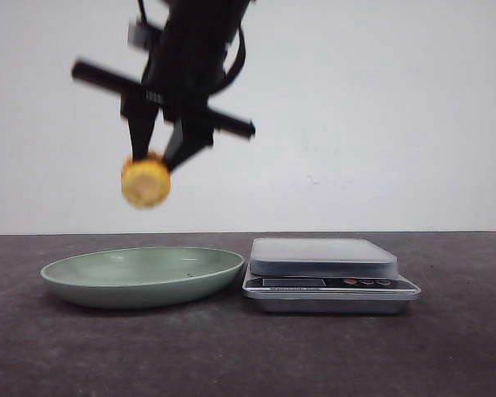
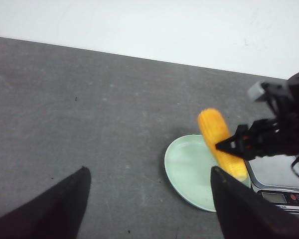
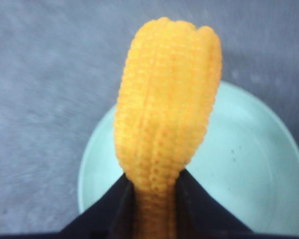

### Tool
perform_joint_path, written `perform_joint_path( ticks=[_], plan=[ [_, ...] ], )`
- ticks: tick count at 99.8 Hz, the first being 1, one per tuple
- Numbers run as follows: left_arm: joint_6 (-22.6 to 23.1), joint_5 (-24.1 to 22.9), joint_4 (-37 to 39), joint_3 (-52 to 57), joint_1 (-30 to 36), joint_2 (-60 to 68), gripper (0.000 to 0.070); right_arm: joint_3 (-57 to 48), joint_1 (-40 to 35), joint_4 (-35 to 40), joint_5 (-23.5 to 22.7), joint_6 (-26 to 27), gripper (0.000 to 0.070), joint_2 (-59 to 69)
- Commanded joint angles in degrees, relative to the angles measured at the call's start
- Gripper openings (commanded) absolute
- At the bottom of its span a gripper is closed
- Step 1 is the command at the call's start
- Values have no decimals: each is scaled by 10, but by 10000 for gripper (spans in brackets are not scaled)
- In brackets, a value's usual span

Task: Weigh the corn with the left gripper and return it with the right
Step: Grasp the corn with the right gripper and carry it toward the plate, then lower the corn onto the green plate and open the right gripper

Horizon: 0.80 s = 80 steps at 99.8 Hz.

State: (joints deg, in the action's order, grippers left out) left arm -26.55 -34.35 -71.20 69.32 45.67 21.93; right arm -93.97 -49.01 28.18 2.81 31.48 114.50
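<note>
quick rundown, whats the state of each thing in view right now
corn: held in the air above the plate
right gripper: shut on the corn
left gripper: open, holding nothing
plate: on the table, nothing in it
scale: on the table beside the plate, nothing on its platform

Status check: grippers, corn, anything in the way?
Right gripper shut on corn, held above green plate. Left gripper open, empty. Scale bare. Nothing in the way.
</note>
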Motion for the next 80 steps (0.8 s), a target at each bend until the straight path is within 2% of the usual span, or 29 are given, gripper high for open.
perform_joint_path(
  ticks=[1, 10, 46, 54, 59, 72, 80],
  plan=[
    [-2, -3, 3, 6, 5, 0, 464, -16, -4, -3, 6, 37, 0, 23],
    [-1, -3, 3, 6, 5, 0, 464, -16, -4, -5, 21, 49, 0, 40],
    [-1, -2, -3, 6, 5, 0, 464, -16, -5, -13, 19, 61, 0, 91],
    [-1, -3, -8, 6, 5, 0, 464, -16, -7, -11, 20, 61, 32, 96],
    [-1, -3, -11, 6, 5, 0, 464, -16, -8, -12, 22, 60, 91, 96],
    [-2, -3, -13, 6, 5, 0, 464, -16, -15, -31, 35, 55, 361, 96],
    [-8, -3, -13, 6, 5, 0, 464, -16, -18, -42, 32, 52, 438, 96]
  ],
)
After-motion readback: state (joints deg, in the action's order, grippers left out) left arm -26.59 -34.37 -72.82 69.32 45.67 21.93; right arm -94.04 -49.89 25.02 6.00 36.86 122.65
